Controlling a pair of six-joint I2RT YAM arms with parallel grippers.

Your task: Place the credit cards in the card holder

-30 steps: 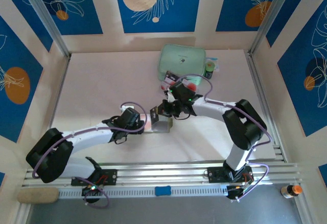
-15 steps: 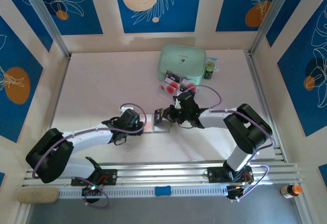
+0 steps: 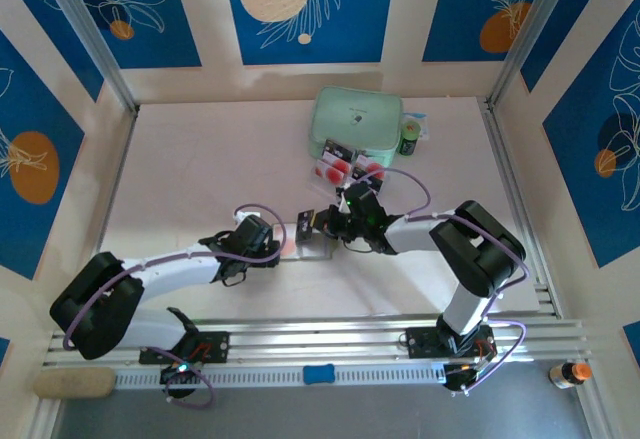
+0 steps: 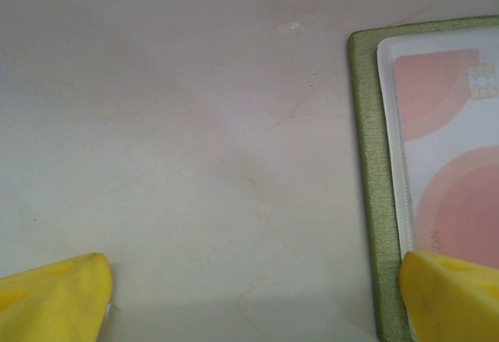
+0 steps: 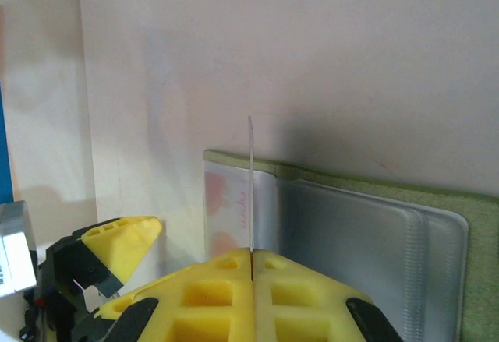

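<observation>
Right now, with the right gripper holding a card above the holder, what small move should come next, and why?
Probably ease the right gripper on toward the holder to start the card into a pocket. The card is clamped on edge with its free edge over the open pockets, and the open left gripper straddles the holder's edge.

Overhead, plus wrist close-ups of card holder [image 4: 370, 202]

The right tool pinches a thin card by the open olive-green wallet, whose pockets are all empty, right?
No. One pocket holds a pale red-circled card, as the left wrist view shows. The right tool does pinch a thin card by the open olive-green wallet.
</observation>
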